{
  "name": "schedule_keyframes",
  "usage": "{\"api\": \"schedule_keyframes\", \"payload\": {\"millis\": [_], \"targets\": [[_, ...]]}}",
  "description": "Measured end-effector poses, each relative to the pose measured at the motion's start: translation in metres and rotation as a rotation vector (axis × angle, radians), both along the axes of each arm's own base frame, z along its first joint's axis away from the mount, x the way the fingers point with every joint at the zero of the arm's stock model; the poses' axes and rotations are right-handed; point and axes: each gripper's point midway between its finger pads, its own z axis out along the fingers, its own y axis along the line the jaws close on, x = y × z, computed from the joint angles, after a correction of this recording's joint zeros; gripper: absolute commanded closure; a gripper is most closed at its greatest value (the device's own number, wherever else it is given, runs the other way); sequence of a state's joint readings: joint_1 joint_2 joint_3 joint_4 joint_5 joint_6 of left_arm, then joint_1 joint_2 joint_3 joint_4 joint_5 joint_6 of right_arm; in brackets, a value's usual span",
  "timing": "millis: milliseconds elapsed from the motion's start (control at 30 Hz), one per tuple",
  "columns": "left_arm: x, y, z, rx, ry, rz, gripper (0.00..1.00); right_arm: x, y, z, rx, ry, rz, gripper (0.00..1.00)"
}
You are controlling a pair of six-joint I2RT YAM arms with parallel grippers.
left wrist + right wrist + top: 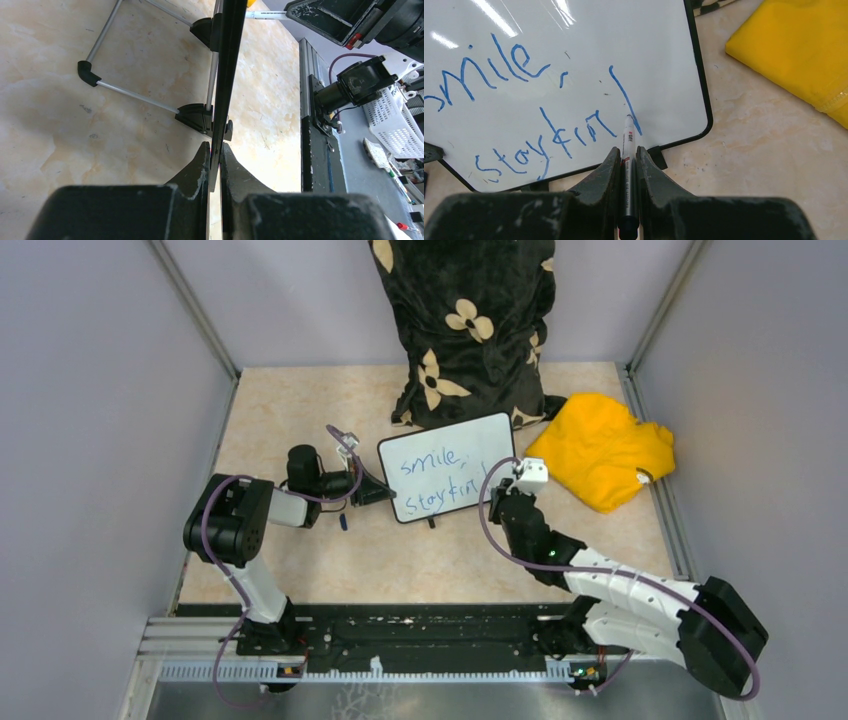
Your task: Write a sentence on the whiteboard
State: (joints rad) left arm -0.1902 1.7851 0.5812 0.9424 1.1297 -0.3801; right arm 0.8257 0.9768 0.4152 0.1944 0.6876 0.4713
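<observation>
The whiteboard (448,465) stands tilted on its feet at the table's middle. It bears the sentence (432,478) in blue, two lines reading "smile," and "stay kin" with a long stroke after it, clear in the right wrist view (524,105). My left gripper (372,492) is shut on the whiteboard's left edge, seen edge-on (226,75) in the left wrist view. My right gripper (512,492) is shut on a marker (627,165). The marker's tip touches the whiteboard (574,30) at the foot of the long stroke.
A yellow cloth (602,448) lies right of the board, also in the right wrist view (794,50). A black flowered bag (465,325) stands behind the board. A small dark cap (343,522) lies on the table near my left gripper. Grey walls enclose the table.
</observation>
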Motion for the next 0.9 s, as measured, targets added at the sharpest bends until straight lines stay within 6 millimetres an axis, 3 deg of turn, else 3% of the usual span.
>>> {"api": "schedule_keyframes", "payload": {"millis": [900], "targets": [[0.0,0.0,0.0,0.001,-0.001,0.002,1.0,-0.002,0.012,-0.008,0.024,0.031,0.052,1.0]]}}
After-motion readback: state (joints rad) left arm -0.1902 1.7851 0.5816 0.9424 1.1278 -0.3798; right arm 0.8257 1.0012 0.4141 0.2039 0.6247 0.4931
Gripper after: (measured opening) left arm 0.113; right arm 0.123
